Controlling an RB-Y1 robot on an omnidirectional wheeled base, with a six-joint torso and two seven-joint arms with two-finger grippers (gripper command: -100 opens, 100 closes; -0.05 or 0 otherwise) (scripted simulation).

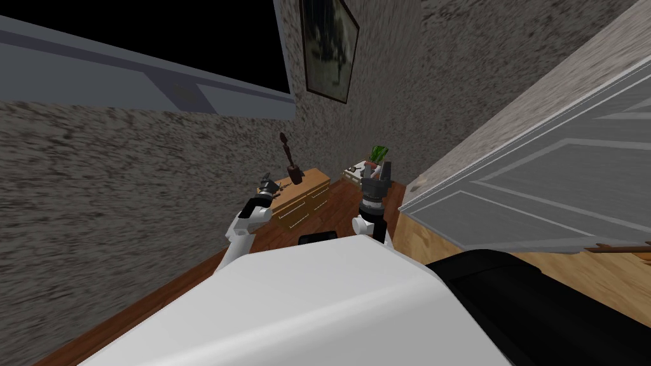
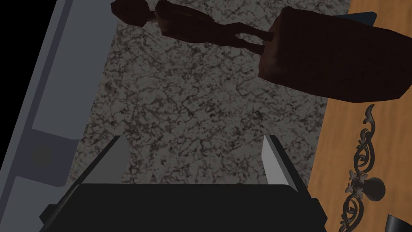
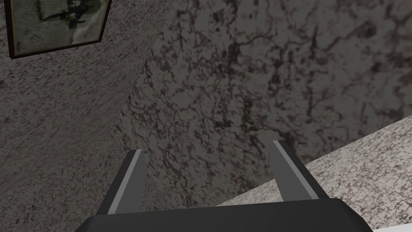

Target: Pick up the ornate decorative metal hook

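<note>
A dark scrolled metal hook (image 2: pixel 361 173) with a round knob lies flat on the wooden dresser top (image 2: pixel 342 133), off to the side of my left gripper (image 2: pixel 195 157). That gripper is open with nothing between its fingers, and the hook sits outside them. In the head view the left gripper (image 1: pixel 269 186) hovers at the dresser's (image 1: pixel 305 194) near end. My right gripper (image 1: pixel 377 170) is raised in front of me, and its fingers (image 3: pixel 128 181) stand open on nothing.
A tall dark brown figurine on a block base (image 2: pixel 334 60) stands on the dresser just beyond the hook, and in the head view the figurine (image 1: pixel 291 162) rises mid-dresser. A small stand with a green plant (image 1: pixel 377 154) is at the far corner. A panelled door (image 1: pixel 559 184) is on the right.
</note>
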